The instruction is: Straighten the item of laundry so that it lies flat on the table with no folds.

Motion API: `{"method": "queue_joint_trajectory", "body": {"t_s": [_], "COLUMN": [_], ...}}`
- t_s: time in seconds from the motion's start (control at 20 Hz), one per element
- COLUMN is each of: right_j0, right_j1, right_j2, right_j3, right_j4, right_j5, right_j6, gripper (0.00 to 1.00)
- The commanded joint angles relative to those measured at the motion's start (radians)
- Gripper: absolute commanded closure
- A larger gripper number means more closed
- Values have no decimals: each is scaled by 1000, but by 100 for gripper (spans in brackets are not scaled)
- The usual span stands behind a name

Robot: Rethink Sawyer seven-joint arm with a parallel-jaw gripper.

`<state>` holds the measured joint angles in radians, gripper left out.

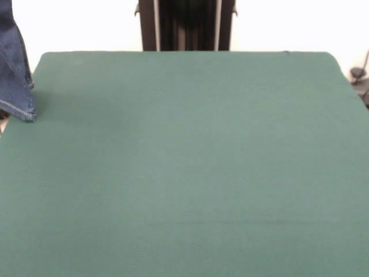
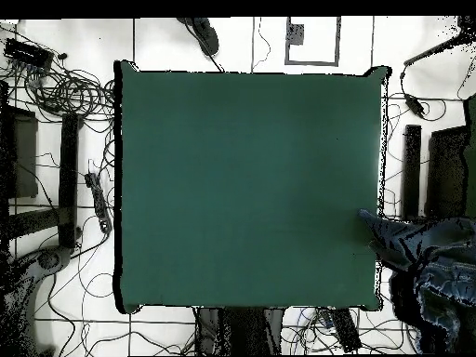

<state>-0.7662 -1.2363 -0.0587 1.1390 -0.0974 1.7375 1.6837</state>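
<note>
The dark blue jeans (image 1: 15, 69) hang down at the left edge of the front view, a hemmed leg end reaching the table's far left edge. In the overhead view the jeans (image 2: 423, 256) show at the right side, mostly off the table, with one leg tip over the table's right edge. What holds them up is out of view. The dark green table (image 1: 190, 167) has nothing else on it; it also shows in the overhead view (image 2: 242, 186). The gripper shows in neither view.
The robot's black pedestal (image 1: 185, 24) stands behind the table's far edge. Cables and dark equipment (image 2: 56, 139) lie on the floor to the left of the table in the overhead view, and dark stands (image 2: 437, 172) to its right.
</note>
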Motion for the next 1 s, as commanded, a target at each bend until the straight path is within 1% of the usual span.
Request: {"method": "queue_joint_trajectory", "body": {"t_s": [0.05,0.1,0.4,0.6,0.7,0.8,1.0], "right_j0": [50,77,79,90,99,108,102], "right_j1": [-16,-17,3,-5,-1,1,20], "right_j2": [66,28,28,17,5,-3,13], "right_j3": [64,73,34,50,55,63,40], "right_j4": [2,5,-11,-5,19,35,24], "right_j5": [-32,-66,-22,4,78,111,86], "right_j6": [-72,91,91,105,170,209,165], "gripper": [100,100,100,100,100,100,100]}}
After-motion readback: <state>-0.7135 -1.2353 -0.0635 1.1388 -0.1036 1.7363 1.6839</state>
